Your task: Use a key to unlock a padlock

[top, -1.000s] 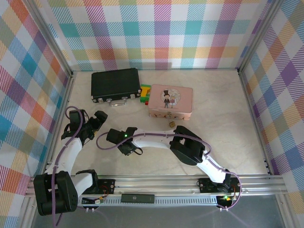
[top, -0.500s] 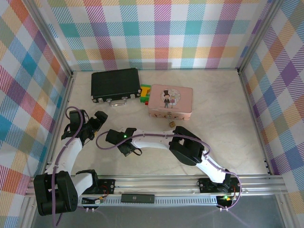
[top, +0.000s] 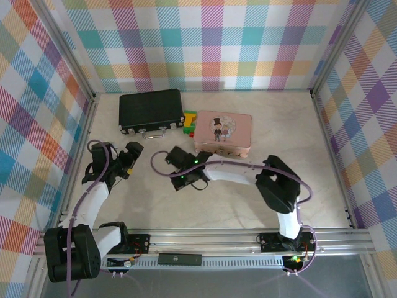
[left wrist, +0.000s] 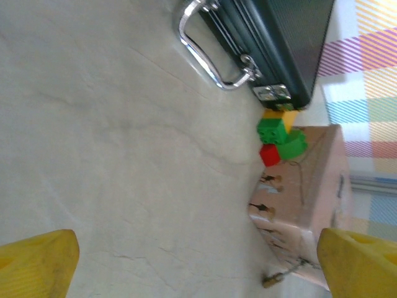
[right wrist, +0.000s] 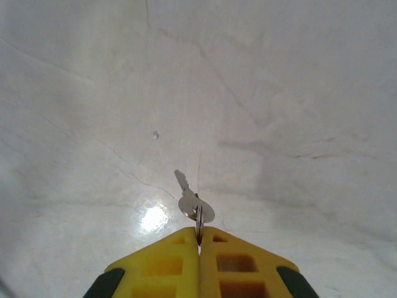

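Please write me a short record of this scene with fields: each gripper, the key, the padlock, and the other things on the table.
left gripper: open, holding nothing
right gripper: shut on the key
key: sticks out from the right fingertips
padlock: hooked on the front latch of the pink tin box
other things: black case, toy blocks

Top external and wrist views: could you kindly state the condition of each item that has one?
Small silver metal key: gripped by right gripper.
Right gripper: shut on the key.
Left gripper: open, empty.
Black hard case: closed.
Pink rectangular tin box: lid shut.
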You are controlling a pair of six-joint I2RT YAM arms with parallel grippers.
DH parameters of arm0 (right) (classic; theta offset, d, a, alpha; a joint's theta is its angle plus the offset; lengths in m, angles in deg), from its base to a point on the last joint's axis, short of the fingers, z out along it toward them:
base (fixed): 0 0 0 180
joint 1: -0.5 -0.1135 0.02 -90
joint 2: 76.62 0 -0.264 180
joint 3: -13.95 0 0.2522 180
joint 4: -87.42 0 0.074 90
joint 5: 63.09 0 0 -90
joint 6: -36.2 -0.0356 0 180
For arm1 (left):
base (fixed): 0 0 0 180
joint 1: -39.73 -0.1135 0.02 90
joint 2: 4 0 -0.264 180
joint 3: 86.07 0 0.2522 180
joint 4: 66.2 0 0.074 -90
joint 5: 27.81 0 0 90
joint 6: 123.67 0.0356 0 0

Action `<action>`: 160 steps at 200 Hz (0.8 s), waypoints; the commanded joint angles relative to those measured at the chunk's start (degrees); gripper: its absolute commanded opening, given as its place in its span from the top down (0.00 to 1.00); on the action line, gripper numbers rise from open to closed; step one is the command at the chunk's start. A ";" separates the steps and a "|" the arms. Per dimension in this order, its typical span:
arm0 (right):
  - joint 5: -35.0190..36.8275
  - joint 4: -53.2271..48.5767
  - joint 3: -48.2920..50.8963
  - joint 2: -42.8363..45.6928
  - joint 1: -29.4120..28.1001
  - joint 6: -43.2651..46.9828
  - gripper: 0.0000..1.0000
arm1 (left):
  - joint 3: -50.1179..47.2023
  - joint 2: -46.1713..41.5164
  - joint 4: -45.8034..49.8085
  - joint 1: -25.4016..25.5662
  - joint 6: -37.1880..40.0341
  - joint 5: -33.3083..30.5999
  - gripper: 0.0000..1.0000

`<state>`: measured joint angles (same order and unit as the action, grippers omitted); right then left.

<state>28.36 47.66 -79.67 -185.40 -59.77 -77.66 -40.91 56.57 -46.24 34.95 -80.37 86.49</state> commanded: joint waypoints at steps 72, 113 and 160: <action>-10.15 5.82 6.63 13.16 10.15 7.49 1.00 | 1.39 7.36 -14.20 23.37 -36.36 -2.83 0.06; -12.05 9.54 8.69 14.38 11.58 7.40 1.00 | 1.77 9.17 -16.57 26.40 -48.23 -4.25 0.09; -14.86 13.48 9.37 13.86 11.56 7.30 1.00 | 3.45 12.05 -19.73 29.33 -54.50 -4.19 0.14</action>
<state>16.61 57.08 -70.62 -172.76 -48.21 -71.23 -39.88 67.20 -63.24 62.62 -126.73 82.20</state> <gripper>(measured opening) 0.047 0.875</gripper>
